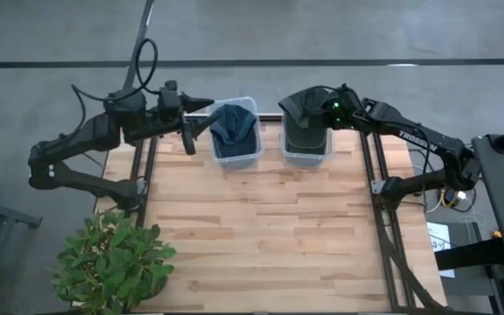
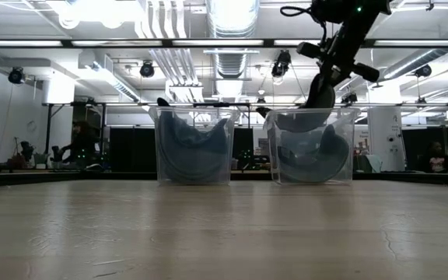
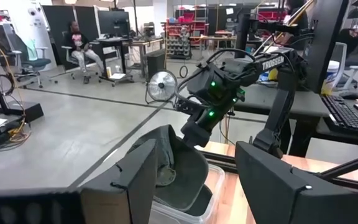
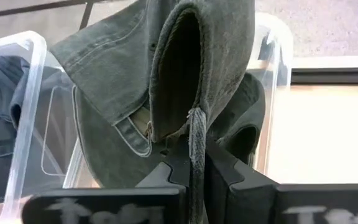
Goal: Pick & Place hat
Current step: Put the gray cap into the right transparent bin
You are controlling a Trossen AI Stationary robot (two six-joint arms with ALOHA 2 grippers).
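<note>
A dark grey cap (image 1: 303, 103) hangs from my right gripper (image 1: 324, 110) above the right clear bin (image 1: 307, 156) at the table's far edge. In the low view the cap (image 2: 302, 120) sits at that bin's rim, under the gripper (image 2: 321, 93). More grey caps (image 2: 309, 159) lie inside this bin. The left clear bin (image 1: 234, 153) holds blue caps (image 1: 232, 125). My left gripper (image 1: 201, 114) hovers open beside the left bin's far left corner and touches nothing. My right gripper (image 4: 194, 163) pinches a doubled-over fold of the cap's crown edge (image 4: 194, 124), by the frayed back strap, between its two fingers. It comes from above, slanting in from the table's right. The cap hangs below the fingers, its lower part level with the bin's rim (image 2: 341, 113); whether they touch cannot be told.
A potted plant (image 1: 116, 262) stands at the table's near left corner. Black frame rails (image 1: 383, 210) run along both table sides. Bare wood (image 1: 261, 236) spreads in front of the bins. People sit in the room beyond the table (image 3: 82, 43).
</note>
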